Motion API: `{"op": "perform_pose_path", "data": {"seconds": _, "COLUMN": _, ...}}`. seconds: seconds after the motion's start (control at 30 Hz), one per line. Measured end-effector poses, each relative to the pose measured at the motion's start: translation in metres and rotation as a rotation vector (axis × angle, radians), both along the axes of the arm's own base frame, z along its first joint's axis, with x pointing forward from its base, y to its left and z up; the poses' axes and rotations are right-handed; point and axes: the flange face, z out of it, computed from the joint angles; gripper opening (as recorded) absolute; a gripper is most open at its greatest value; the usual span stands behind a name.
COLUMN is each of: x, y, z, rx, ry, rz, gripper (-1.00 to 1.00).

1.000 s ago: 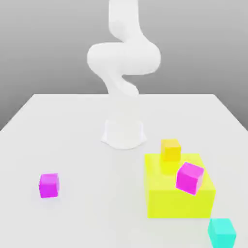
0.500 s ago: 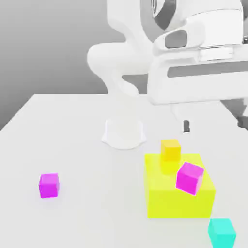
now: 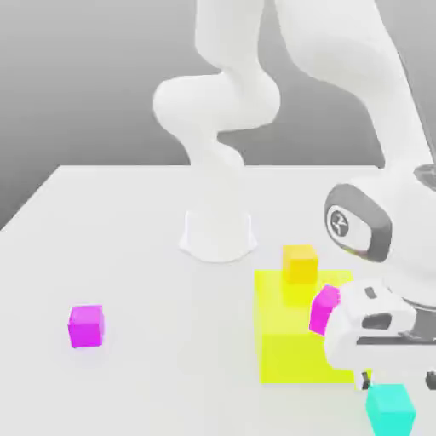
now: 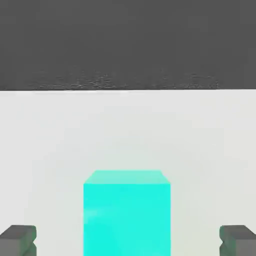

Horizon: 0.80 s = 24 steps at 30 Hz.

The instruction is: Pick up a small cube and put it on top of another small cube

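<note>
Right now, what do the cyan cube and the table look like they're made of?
Cyan cube: flat, evenly coloured faces, no grain or texture; reads as smooth matte plastic, though a simulator render leaves it open. Table: plain white, faintly glossy, with soft reflections under the objects; possibly laminate or painted board.

Flat white table [image 3: 119, 255] carries large yellow block [image 3: 294, 341]; small cyan cube [image 3: 391, 407] just beside its near corner, small magenta cube [image 3: 86, 325] well apart, white robot base [image 3: 218, 234] behind.
</note>
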Motion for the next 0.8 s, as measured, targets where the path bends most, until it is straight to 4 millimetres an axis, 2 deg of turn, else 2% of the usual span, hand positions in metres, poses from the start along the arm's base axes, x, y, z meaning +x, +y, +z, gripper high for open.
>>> {"op": "perform_pose_path", "data": {"seconds": 0.03, "x": -0.001, "y": 0.000, "z": -0.007, "rx": 0.000, "ry": 0.000, "rz": 0.000, "gripper": -1.00}}
{"op": "perform_pose_path", "data": {"seconds": 0.23, "x": -0.001, "y": 0.000, "z": -0.011, "rx": 0.000, "ry": -0.001, "rz": 0.000, "gripper": -1.00}}
{"op": "perform_pose_path", "data": {"seconds": 0.27, "x": 0.000, "y": 0.000, "z": -0.006, "rx": 0.000, "ry": -0.001, "rz": 0.000, "gripper": -1.00}}
{"op": "perform_pose_path", "data": {"seconds": 0.4, "x": 0.000, "y": 0.000, "z": 0.042, "rx": 0.000, "ry": 0.000, "rz": 0.000, "gripper": -1.00}}
{"op": "perform_pose_path", "data": {"seconds": 0.5, "x": 0.006, "y": 0.001, "z": 0.084, "rx": 0.011, "ry": -0.030, "rz": 0.074, "gripper": -1.00}}
{"op": "perform_pose_path", "data": {"seconds": 0.63, "x": -0.011, "y": -0.008, "z": 0.128, "rx": 0.003, "ry": -0.046, "rz": 0.213, "gripper": -1.00}}
{"op": "perform_pose_path", "data": {"seconds": 0.8, "x": -0.041, "y": -0.021, "z": 0.173, "rx": -0.018, "ry": -0.061, "rz": 0.393, "gripper": -1.00}}
